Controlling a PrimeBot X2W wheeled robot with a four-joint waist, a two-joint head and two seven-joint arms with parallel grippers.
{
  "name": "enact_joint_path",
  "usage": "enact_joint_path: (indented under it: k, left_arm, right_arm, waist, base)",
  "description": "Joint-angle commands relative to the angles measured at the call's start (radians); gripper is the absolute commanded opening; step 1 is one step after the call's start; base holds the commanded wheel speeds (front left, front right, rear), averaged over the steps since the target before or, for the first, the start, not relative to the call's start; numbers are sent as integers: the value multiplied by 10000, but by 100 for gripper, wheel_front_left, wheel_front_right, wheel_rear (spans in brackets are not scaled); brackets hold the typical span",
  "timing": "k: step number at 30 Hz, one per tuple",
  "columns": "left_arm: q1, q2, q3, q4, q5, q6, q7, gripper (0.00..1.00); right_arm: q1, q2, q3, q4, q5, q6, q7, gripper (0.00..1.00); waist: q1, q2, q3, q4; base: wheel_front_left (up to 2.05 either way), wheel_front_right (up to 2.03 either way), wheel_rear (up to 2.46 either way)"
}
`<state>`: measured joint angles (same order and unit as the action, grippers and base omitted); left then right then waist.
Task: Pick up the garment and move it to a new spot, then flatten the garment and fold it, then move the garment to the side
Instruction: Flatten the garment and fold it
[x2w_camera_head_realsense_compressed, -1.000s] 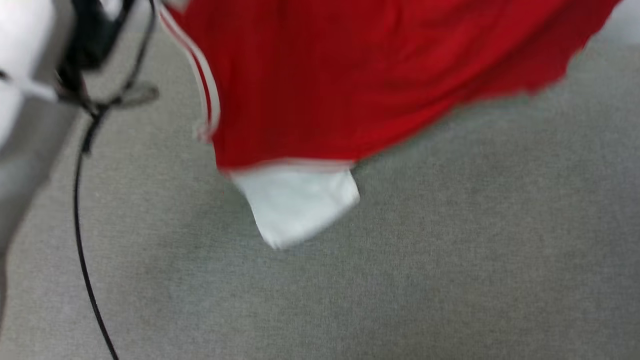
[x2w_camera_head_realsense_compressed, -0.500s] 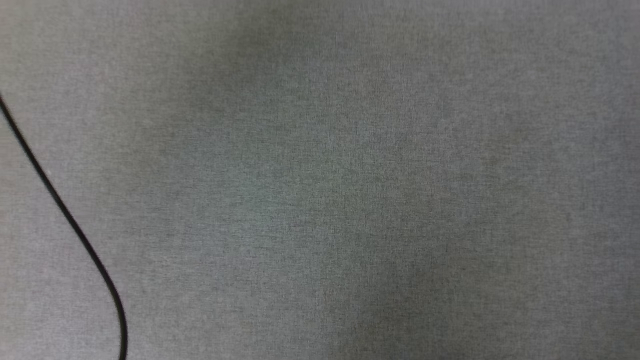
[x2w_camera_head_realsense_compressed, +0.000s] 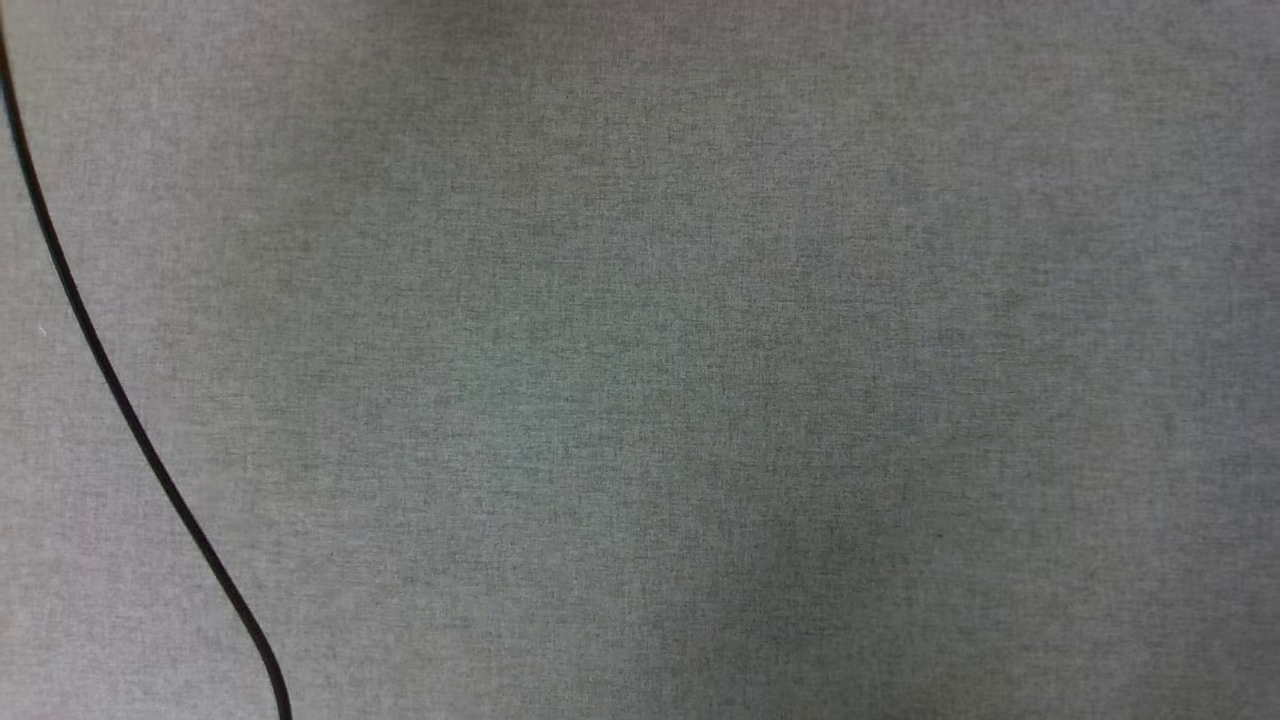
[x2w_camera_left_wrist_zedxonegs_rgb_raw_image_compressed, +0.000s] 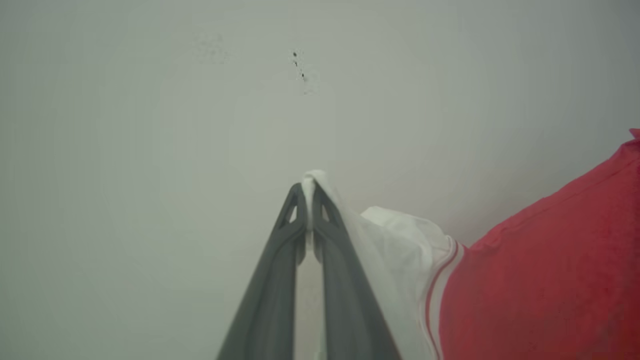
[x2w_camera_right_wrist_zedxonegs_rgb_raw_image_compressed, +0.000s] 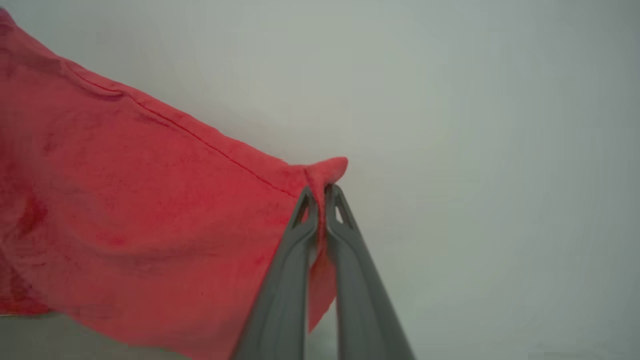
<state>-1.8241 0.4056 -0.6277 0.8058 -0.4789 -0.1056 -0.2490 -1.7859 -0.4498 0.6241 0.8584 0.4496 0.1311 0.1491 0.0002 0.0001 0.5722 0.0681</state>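
Tightly, left jaws clamp garment (x2w_camera_left_wrist_zedxonegs_rgb_raw_image_compressed: 545, 270) by white sleeve (x2w_camera_left_wrist_zedxonegs_rgb_raw_image_compressed: 400, 235); right jaws clamp red edge (x2w_camera_right_wrist_zedxonegs_rgb_raw_image_compressed: 327, 172).

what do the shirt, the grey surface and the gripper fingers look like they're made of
Garment: soft knit cloth, matte, slightly fuzzy; it drapes and bunches where pinched, with a stitched seam.
Grey surface: likely woven fabric or low carpet; fine heathered weave, no shine.
Left gripper fingers: probably moulded plastic, matte dark grey, with cut-out tips.
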Motion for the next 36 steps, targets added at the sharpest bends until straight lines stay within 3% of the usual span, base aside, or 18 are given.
enact_joint_path:
  k: [1,8,13,24,25,36]
  left_arm:
    - [495,-83,-1,145,-113,-38,-106,0]
    - [2751,-178,163,-77,-336,-112,-177,0]
    - [5018,-172,447,-884,-261,-59,-181,0]
    - [11037,315,600,-3072,-320,452,-173,0]
    - [11037,315,600,-3072,-320,452,-173,0]
    - [16424,1167,583,-5255,-1286,1506,-10,0]
  right_arm:
    - [454,151,155,212,223,-7,-253,0]
    - [2480,560,1027,649,1120,-7,-1144,0]
    - [4215,480,1769,423,1863,-7,-1740,0]
    - [8470,-574,3223,-1140,3446,-7,-2710,0]
    - [8470,-574,3223,-1140,3446,-7,-2710,0]
    - [12294,-1867,3435,-2689,4204,-6,-2970,0]
  waist:
    - [-2,-1,-77,-44]
    - [-2,-1,-609,-195]
    - [-2,-1,-1333,-194]
    - [-2,-1,-3422,-197]
    - [-2,-1,-3422,-197]
    - [-2,-1,-4984,-266]
  base:
    - [0,0,0]
    - [0,0,0]
    - [0,0,0]
    - [0,0,0]
    - [0,0,0]
    - [0,0,0]
